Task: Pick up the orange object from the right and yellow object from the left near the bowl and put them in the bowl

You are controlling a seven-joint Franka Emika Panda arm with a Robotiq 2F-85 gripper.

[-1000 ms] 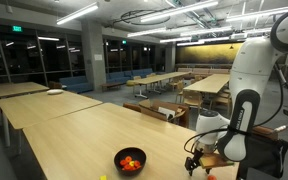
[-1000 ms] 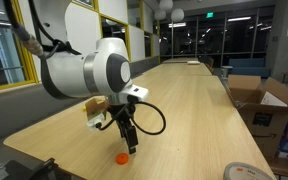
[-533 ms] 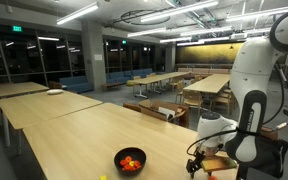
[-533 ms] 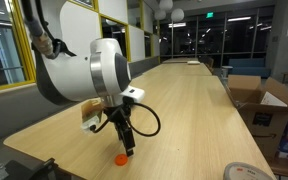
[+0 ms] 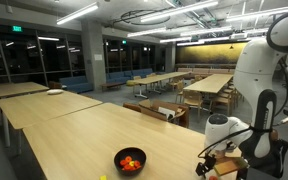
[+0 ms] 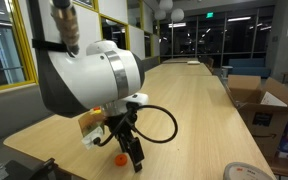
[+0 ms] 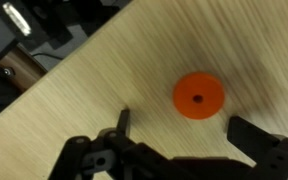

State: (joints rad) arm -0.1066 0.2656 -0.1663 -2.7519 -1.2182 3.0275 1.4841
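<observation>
The orange object (image 7: 198, 97) is a flat orange disc with a small hole, lying on the wooden table. In the wrist view it sits just beyond the open fingers of my gripper (image 7: 189, 130), between them and untouched. In an exterior view the disc (image 6: 120, 157) lies beside my lowered gripper (image 6: 134, 160) near the table's end. The black bowl (image 5: 130, 160) holds red and orange pieces, left of my gripper (image 5: 206, 168). The tiny yellow-green object (image 5: 102, 177) lies left of the bowl at the frame's bottom edge.
The table's end edge (image 6: 44, 150) is close to the gripper. Cardboard boxes (image 6: 259, 105) stand beside the table, and a grey roll (image 6: 246, 172) shows at the bottom. Other tables and chairs fill the room behind.
My arm has shifted slightly sideways, keeping the gripper low next to the orange disc. The disc and the bowl have not moved.
</observation>
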